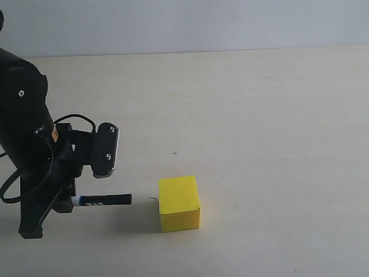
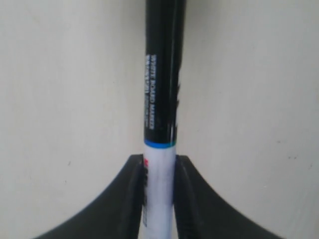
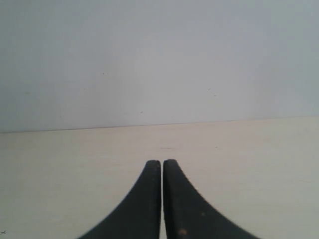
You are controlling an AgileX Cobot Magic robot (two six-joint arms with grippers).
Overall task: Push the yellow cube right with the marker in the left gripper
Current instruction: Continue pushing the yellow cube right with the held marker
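Left hand (image 1: 64, 202) grasps the marker (image 1: 104, 199) by its white barrel, black cap pointing level at the yellow cube (image 1: 179, 203), near but apart on the bench (image 1: 271, 138). Right hand (image 3: 162, 163) is clenched, fingers touching.

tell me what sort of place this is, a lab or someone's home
Most likely a robot lab test bench: a pale tabletop against a plain grey wall, with a black two-fingered left gripper holding a black-and-white marker near a bright yellow cube.
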